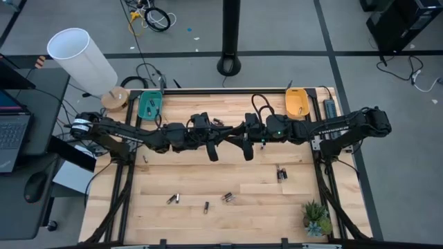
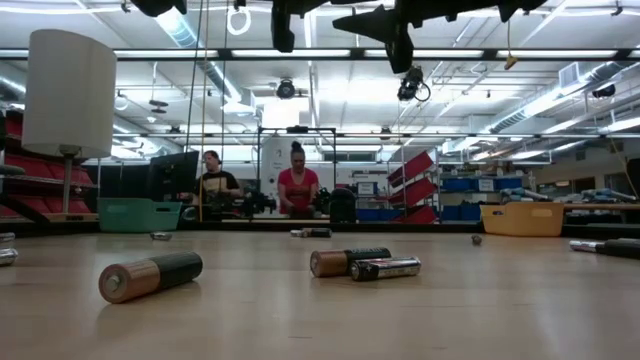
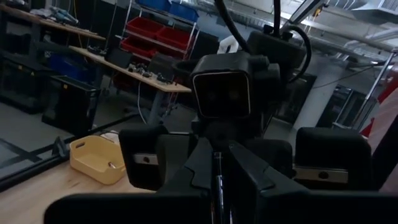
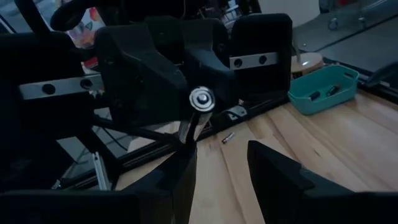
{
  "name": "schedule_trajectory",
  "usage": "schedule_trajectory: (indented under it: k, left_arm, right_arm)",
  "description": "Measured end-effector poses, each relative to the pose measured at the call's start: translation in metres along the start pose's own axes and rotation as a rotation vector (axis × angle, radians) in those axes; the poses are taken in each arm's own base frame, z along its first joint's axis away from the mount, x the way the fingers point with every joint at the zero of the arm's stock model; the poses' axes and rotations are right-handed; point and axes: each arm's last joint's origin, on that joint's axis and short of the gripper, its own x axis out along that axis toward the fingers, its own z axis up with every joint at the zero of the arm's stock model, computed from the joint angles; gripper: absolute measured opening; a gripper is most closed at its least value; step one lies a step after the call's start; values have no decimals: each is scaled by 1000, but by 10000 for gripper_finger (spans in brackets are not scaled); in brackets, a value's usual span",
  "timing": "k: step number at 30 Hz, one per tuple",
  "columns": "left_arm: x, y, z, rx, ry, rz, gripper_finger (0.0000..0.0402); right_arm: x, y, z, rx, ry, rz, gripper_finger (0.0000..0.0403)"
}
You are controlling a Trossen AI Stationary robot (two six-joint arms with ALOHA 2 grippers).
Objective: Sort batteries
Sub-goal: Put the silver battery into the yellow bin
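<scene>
- Two arms reach over the wooden table [image 1: 208, 176] from the left and right edges of the high view and meet nose to nose at upper centre, well above the boards.
- Teal tray [image 1: 150, 105] stands at the upper left of the table and orange tray [image 1: 297, 102] at the upper right, each behind its own arm's elbow.
- Left gripper [image 1: 211, 151]: jaws drawn almost together, apparently pinching a single cell. The left wrist view shows only a thin pale sliver between the fingers.
- Right gripper [image 1: 247, 149]: jaws roughly half parted, with bare table showing through the gap. Nothing sits between them.
- Loose batteries [image 1: 282, 173]: a pair lies at lower right of centre. Three further sets form a row along the lower centre, all flat on the boards and well below both grippers.
- Held battery [image 4: 199, 101]: seen nearly end-on from the right wrist, silvery cap toward that camera.
  - Its long axis therefore runs roughly from the left jaws toward the right ones.
  - Its lower end shows close to one right finger; contact cannot be judged.
  - Probable step: a hand-over. The right arm is the nearer free gripper and would need to close across the cell's width.
</scene>
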Motion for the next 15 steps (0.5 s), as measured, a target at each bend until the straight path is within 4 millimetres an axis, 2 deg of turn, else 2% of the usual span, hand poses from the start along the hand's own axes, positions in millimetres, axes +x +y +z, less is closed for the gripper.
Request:
schedule_trajectory:
  k: [15]
  left_arm:
    - [0,0,-1,0,4,1,34]
  right_arm:
    - [0,3,5,7,-27,88,152]
